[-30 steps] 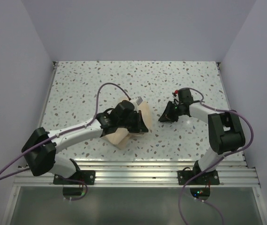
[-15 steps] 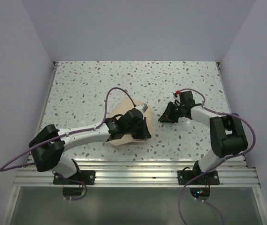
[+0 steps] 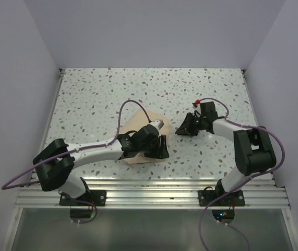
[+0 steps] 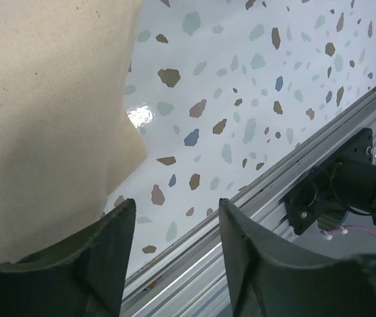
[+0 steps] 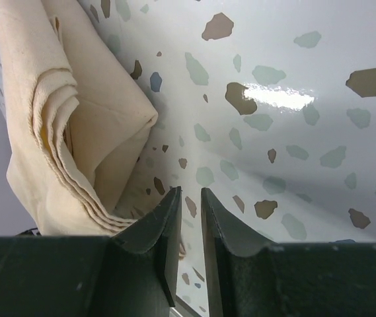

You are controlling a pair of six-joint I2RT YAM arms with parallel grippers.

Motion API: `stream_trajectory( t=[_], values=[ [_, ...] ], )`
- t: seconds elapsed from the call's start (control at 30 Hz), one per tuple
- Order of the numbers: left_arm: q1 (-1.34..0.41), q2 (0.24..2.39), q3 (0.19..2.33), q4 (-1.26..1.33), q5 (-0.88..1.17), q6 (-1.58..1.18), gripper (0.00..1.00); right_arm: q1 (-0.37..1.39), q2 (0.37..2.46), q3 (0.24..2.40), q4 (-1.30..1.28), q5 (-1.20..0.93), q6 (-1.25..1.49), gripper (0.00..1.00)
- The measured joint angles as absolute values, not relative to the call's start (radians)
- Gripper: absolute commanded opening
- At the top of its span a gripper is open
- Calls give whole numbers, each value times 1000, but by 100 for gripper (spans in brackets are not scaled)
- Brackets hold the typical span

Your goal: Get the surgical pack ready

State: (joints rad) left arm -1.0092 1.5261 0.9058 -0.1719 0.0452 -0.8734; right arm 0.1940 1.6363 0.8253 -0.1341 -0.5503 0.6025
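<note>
- Over the speckled terrazzo table (image 3: 201, 89), from the top camera: saw the compact tan-beige cloth surgical pack (image 3: 135, 125) lying left of centre, toward the near edge, partly hidden under the left arm. Placed the black left gripper (image 3: 161, 148) at the pack's near right corner. Placed the black right gripper (image 3: 182, 130) just beside the pack's right edge, apart from it.
- At the left wrist: found the fingers (image 4: 112, 254) spread wide with nothing between them, hanging past the cloth's edge over bare table, with the silver aluminium rail (image 4: 267, 191) beyond. Could not tell whether touching the cloth underneath.
- At the right wrist: found the fingers (image 5: 168, 231) drawn almost together, only a thin slit between, holding nothing. Aimed at the pack's folded corner, stacked layers showing along its edge.
- Judged the step in hand as tidying and tucking the last fold. Best done by pressing the bundle flat with the left gripper while sliding the right low along the table under the loose corner. Should take all layers at once, not the top one alone, to avoid springing the fold open.
</note>
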Motion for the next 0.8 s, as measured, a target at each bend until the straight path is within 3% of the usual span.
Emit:
stream_trajectory(
  t=[0.17,0.33,0.5,0.57,0.73,0.8],
  values=[
    [-1008,1443,954,-234,-7,-800,67,194,1636,825,-126,-551,603,22],
    [-926,1412,1144,-313,-56,-701,63,212,1636,825,-65,-594,628,20],
    [-794,1407,1158,-330,-118,-638,53,271,1627,847,17,-626,664,20],
    [-770,1403,1122,-332,-137,-629,42,305,1634,893,34,-638,676,20],
    [-676,1402,1004,-336,-136,-613,0,377,1732,1061,178,-698,760,15],
    [-638,1402,972,-336,-139,-608,0,390,1774,1097,209,-707,787,14]
  ],
)
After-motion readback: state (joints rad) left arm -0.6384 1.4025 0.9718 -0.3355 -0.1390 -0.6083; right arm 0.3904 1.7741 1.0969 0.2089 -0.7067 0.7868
